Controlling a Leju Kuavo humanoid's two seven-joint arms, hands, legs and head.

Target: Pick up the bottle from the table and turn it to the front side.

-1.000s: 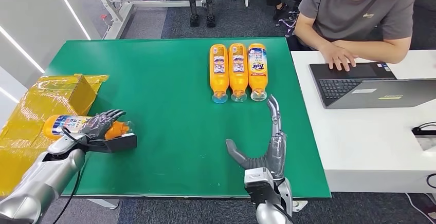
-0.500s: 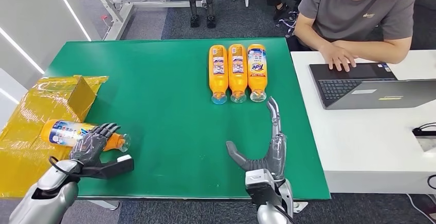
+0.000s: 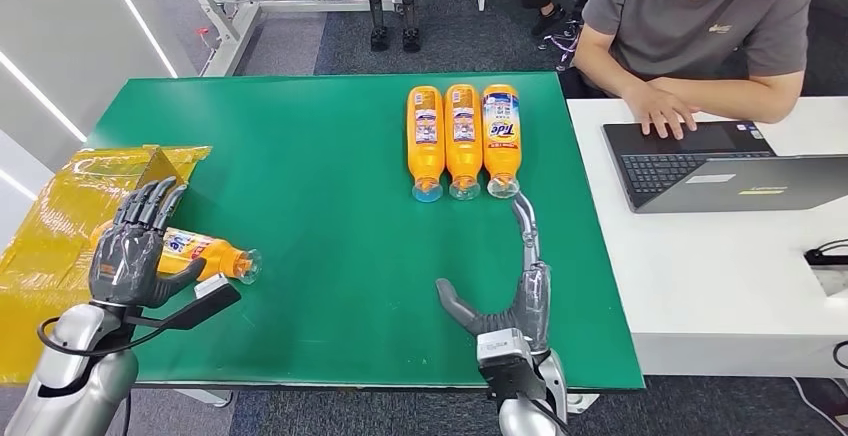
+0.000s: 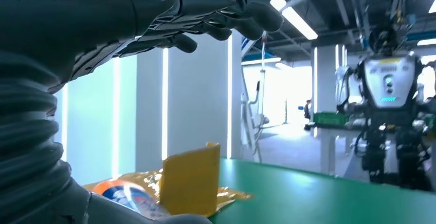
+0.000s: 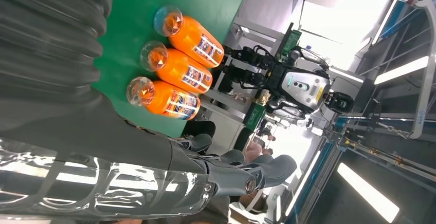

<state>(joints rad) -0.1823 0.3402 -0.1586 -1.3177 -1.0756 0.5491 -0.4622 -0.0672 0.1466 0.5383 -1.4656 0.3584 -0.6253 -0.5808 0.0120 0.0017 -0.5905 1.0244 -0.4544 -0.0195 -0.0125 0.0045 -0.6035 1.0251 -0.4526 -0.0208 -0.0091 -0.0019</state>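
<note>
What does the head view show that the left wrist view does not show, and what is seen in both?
Head view alone: three orange bottles in a row at the far edge of the table, the open right hand, and a person at a laptop. Left wrist view alone: the upper body of another humanoid robot standing beyond the table. Both: the left hand, open, the lying bottle beside it, the yellow box and the green table.

Head view: bright, even overhead light, sharp focus, soft shadows. Wrist views: ceiling strip lights (image 4: 294, 14) glare; near hands blurred.
</note>
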